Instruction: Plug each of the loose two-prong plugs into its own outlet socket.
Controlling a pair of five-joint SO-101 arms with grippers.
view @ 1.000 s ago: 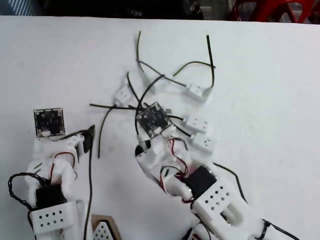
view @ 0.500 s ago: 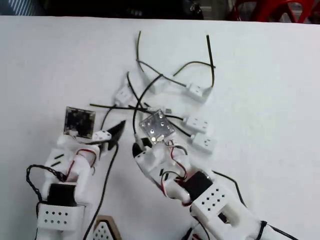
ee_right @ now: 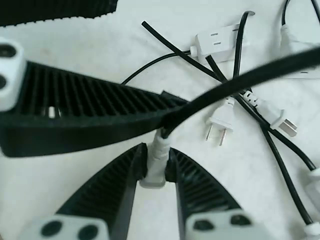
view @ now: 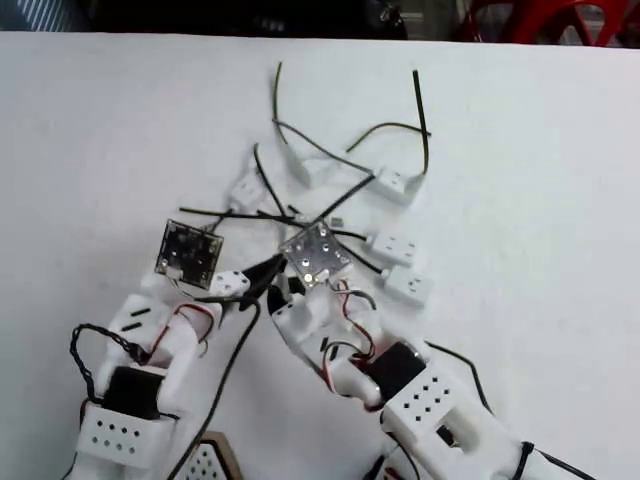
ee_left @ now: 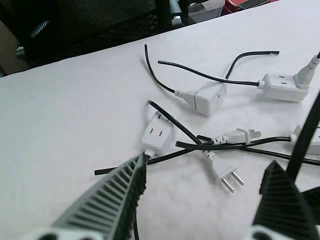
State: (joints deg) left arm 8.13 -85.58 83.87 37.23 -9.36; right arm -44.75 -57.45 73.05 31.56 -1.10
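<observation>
In the right wrist view my right gripper [ee_right: 156,150] is shut on a white plug [ee_right: 155,167]; its black cord [ee_right: 240,77] runs up and away. My left gripper [ee_left: 207,165] is open, just above the table, and one of its fingers [ee_right: 90,115] lies close across the held plug. Two loose two-prong plugs [ee_left: 225,172] [ee_left: 241,135] lie ahead of it among crossed cords. A flat white socket [ee_left: 159,132] and a cube socket [ee_left: 210,97] sit beyond. In the high view both grippers meet near the table's middle [view: 262,280].
More white sockets [view: 393,182] [view: 395,248] [view: 408,285] lie to the right of the arms. One socket [ee_left: 280,87] has a plug in it. Black cords [view: 300,135] sprawl over the table's centre. A small tan-edged object [view: 208,458] sits at the front edge.
My left arm has swung right and forward until its open gripper is beside the right gripper. The cord held by the right gripper has pulled straighter, toward the upper right.
</observation>
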